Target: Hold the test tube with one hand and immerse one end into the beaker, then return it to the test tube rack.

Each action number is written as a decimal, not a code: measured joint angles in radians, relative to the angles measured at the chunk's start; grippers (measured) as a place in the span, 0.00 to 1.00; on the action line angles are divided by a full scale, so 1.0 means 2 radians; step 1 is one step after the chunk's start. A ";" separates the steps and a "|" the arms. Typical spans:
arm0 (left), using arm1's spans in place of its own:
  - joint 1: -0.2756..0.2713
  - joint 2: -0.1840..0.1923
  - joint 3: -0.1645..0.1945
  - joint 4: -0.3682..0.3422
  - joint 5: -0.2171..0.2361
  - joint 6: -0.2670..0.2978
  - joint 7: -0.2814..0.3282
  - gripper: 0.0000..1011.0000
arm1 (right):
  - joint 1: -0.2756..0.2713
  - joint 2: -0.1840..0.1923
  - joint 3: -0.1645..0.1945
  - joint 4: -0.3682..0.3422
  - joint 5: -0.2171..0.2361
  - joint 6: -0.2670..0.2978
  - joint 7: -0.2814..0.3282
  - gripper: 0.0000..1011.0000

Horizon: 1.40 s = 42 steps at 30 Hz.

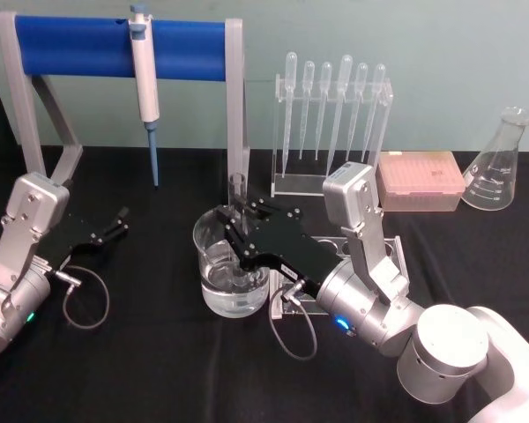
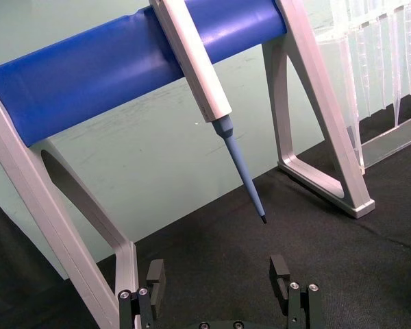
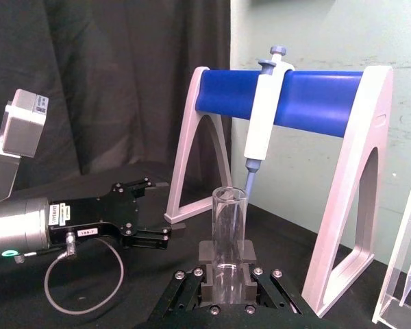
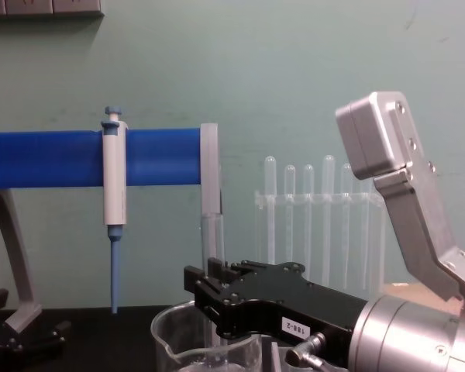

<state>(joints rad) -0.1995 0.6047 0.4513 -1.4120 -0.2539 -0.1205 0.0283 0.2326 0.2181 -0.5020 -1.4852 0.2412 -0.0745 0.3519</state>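
The beaker (image 1: 210, 257), partly filled with clear liquid, stands on the black table (image 1: 159, 370). The right gripper (image 1: 238, 222) reaches over its rim from the beaker's right. Its two fingers (image 3: 205, 255) are clamped on the test tube (image 1: 238, 189), one on each side of the glass. The tube stands upright, open rim up, with its lower part inside the beaker; the gripper hides its tip. Well left of the beaker, the left gripper (image 2: 218, 275) sits low, fingers spread and holding nothing. Behind the beaker rises a blue-barred stand (image 1: 79, 46) with a micropipette (image 1: 144, 70) hanging from it.
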 joint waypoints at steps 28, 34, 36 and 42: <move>0.000 0.000 0.000 0.000 0.000 0.000 0.000 0.99 | 0.000 0.000 0.000 0.000 0.000 0.000 0.000 0.22; 0.000 0.000 0.000 0.000 0.000 0.000 0.000 0.99 | 0.000 0.000 0.000 0.000 0.000 0.000 0.000 0.22; 0.000 0.000 0.000 0.000 0.000 0.000 0.000 0.99 | 0.000 0.000 0.000 0.000 0.000 0.000 0.000 0.22; 0.000 0.000 0.000 0.000 0.000 0.000 0.000 0.99 | -0.002 -0.001 0.006 -0.009 -0.001 0.006 0.001 0.22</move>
<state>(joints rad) -0.1995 0.6047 0.4514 -1.4120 -0.2539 -0.1205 0.0283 0.2289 0.2154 -0.4904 -1.5034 0.2395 -0.0620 0.3548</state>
